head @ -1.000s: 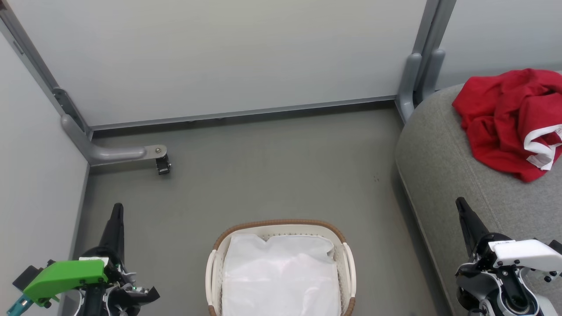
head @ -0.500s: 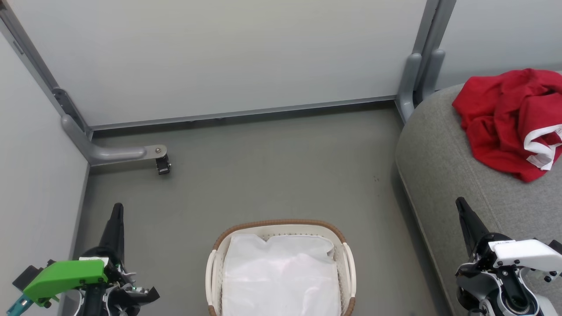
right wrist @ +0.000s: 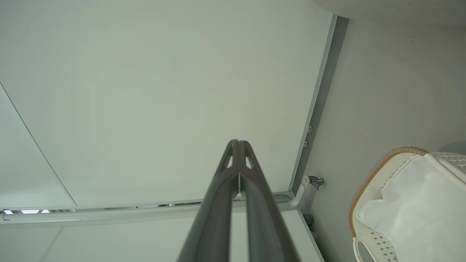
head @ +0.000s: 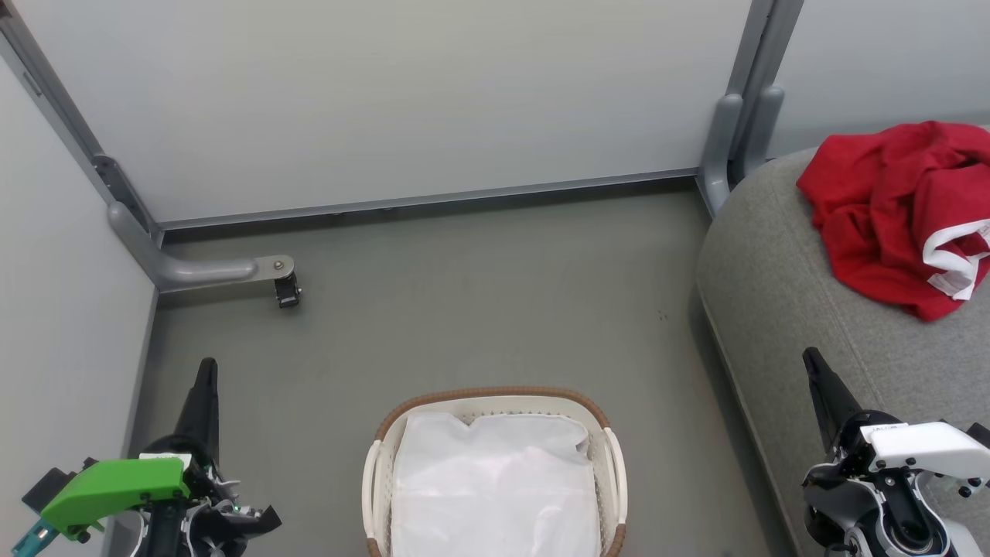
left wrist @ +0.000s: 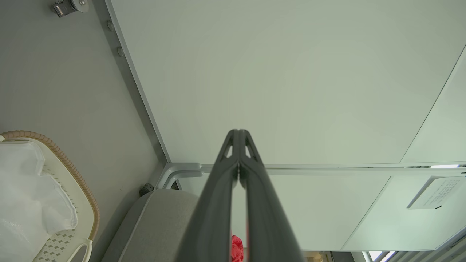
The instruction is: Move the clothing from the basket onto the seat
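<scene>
The seat [head: 781, 294] is carrying the clothing [head: 882, 201], crumpled near its far edge. It looks soft and light, likely best pinched at a raised fold. The basket [head: 495, 393] is sitting on the floor, holding a sheet [head: 495, 487]. The left gripper [head: 206, 365] and right gripper [head: 809, 356] are hanging closed, empty.

The basket [head: 495, 393] gets chopped off by the head view's bottom edge, and the white sheet [head: 495, 487] covers its inside, so no clue what's underneath. The clothing [head: 889, 201] and the seat [head: 773, 294] both run off the right edge. In the left wrist view, the left gripper [left wrist: 238, 134] hides most of the red, and the wall notice [left wrist: 431, 192] is too tiny to read.
</scene>
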Available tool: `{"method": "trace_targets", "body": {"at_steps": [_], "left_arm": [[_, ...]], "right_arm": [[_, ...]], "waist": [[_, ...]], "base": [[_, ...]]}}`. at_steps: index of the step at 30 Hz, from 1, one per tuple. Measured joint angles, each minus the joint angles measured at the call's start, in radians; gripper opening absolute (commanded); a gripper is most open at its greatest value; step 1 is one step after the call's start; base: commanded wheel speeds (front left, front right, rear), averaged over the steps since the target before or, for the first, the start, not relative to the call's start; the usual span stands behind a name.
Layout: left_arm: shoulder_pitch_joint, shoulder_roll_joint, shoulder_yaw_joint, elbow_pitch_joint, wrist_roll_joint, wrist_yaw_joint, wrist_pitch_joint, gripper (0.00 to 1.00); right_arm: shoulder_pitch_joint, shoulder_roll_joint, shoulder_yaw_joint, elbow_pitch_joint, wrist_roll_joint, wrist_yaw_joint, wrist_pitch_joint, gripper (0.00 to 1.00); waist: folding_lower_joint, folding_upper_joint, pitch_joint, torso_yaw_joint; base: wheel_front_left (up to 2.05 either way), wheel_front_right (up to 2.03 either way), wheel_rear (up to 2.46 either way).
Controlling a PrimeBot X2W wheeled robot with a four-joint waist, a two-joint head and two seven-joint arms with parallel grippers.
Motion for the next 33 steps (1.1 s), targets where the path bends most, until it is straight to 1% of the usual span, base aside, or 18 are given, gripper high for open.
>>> {"method": "trace_targets", "body": {"at_steps": [33], "left_arm": [[0.0,-0.002,0.003,0.0,0.0,0.0,0.002,0.0]], "right_arm": [[0.0,0.0,0.0,0.0,0.0,0.0,0.0,0.0]], "waist": [[0.0,0.0,0.0,0.0]], "base": [[0.0,0.0,0.0]]}}
